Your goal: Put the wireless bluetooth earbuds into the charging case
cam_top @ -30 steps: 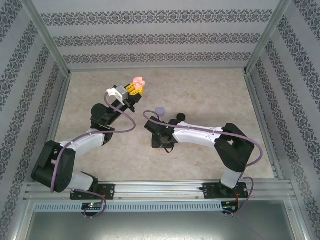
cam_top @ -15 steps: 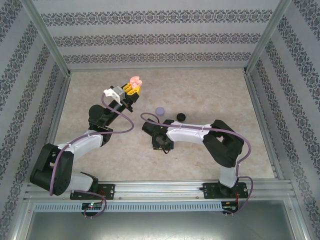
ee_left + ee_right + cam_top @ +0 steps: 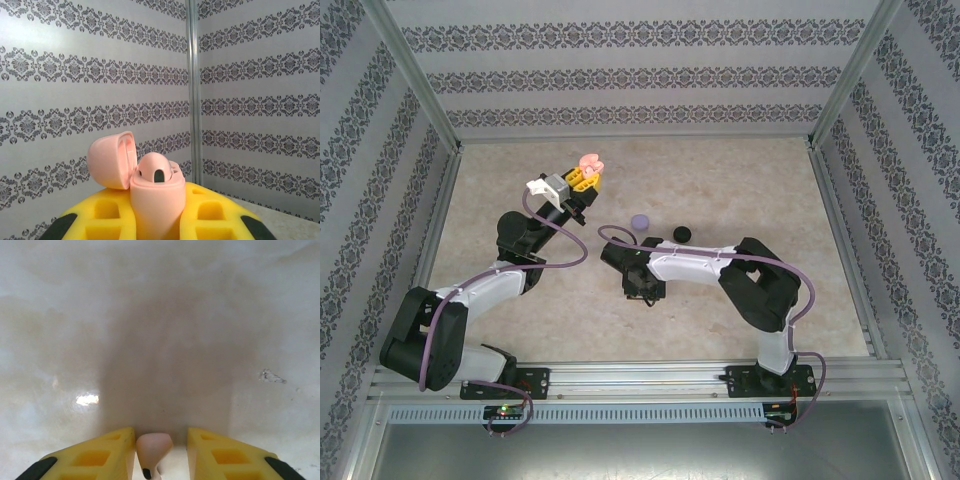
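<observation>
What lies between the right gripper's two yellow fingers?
A pinkish-tan earbud, dark stem tip toward the camera, lies on the table between the fingers of the right gripper, seen in the right wrist view; a gap shows beside it.

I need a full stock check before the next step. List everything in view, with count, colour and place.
pink charging case: one, pink, lid open, held up off the table in the left jaws.
earbuds: two, pinkish-tan, one between the right jaws, down at the table, one seated in the pink charging case.
purple case: one, light purple, on the table near the middle.
black case: one, black, on the table just right of the purple case.
table: one, mottled beige, under everything.
walls: three, grey and patterned, around the table.
left gripper: one, yellow jaws shut on the pink charging case, raised left of the middle.
right gripper: one, yellow jaws open around the earbud, a gap on one side.
</observation>
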`<state>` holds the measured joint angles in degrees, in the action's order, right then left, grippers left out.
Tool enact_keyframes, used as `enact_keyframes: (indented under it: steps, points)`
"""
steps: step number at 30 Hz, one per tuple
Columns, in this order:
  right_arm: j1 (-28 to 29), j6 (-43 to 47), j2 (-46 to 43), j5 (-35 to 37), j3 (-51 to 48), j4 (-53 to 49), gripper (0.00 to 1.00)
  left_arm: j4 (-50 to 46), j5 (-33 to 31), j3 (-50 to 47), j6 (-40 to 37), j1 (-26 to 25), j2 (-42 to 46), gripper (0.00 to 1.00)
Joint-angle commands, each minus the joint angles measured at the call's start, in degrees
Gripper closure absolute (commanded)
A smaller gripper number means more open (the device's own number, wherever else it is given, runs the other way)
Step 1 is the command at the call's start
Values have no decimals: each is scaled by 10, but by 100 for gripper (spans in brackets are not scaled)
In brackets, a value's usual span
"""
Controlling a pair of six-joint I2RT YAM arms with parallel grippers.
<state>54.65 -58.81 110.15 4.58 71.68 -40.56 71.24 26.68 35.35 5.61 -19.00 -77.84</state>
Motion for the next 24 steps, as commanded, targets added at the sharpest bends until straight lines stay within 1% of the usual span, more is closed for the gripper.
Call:
enact_keyframes:
  steps: [1, 5, 14, 16, 24]
  points:
    - [9, -6, 20, 4, 10, 12, 67, 38, 0, -4, 10, 7, 9, 100]
    - [9, -6, 24, 5, 10, 12, 69, 38, 1, -4, 12, 7, 7, 100]
    - [9, -2, 29, 8, 16, 14, 77, 32, 6, -3, 19, 7, 5, 100]
    - [9, 0, 22, 11, 12, 19, 80, 30, 7, -2, 21, 7, 6, 100]
    - [5, 18, -35, 48, -10, 31, 82, 21, 12, 1, 31, 6, 11, 100]
